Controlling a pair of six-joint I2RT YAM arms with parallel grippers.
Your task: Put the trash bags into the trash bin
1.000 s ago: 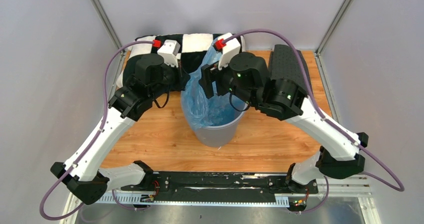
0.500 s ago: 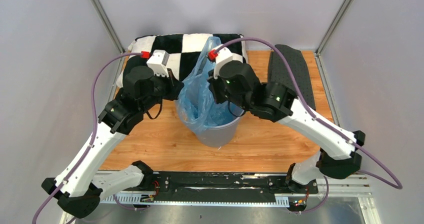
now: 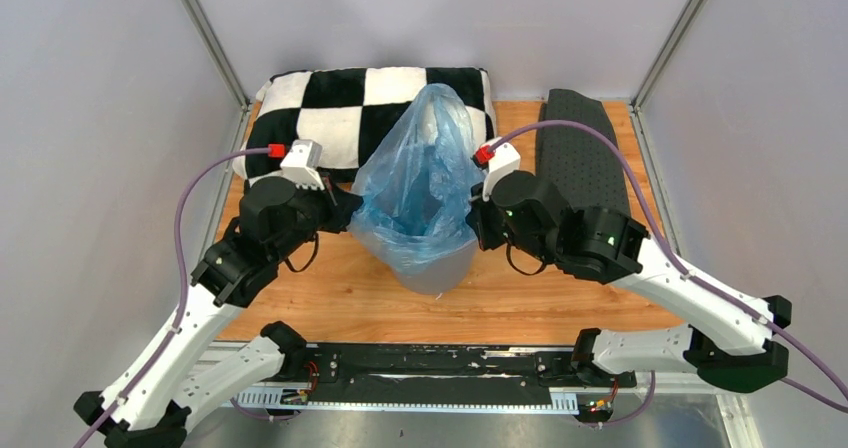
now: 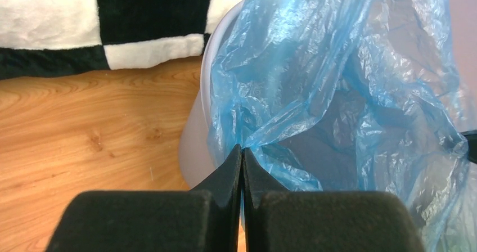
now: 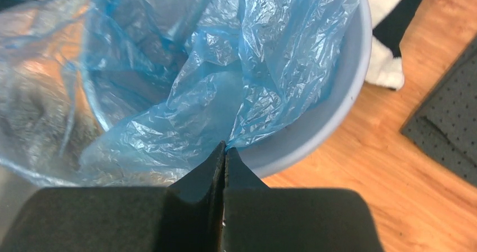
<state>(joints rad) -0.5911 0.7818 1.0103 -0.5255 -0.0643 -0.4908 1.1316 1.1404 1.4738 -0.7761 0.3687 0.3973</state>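
Observation:
The light-blue crinkly trash bag stands puffed up in the round light-grey trash bin at the table's middle, its mouth stretched wide. My left gripper is shut on the bag's left edge, just outside the bin's left wall. In the left wrist view the fingertips pinch a fold of the bag beside the bin. My right gripper is shut on the bag's right edge. The right wrist view shows its tips nipping the film at the bin's rim.
A black-and-white checkered pillow lies behind the bin. A dark grey dotted mat lies at the back right. Bare wood surrounds the bin, with white walls and metal posts on three sides.
The right gripper has shut on the bag's right edge. Both arms have come down and apart toward the near side, stretching the bag's mouth wide over the bin.

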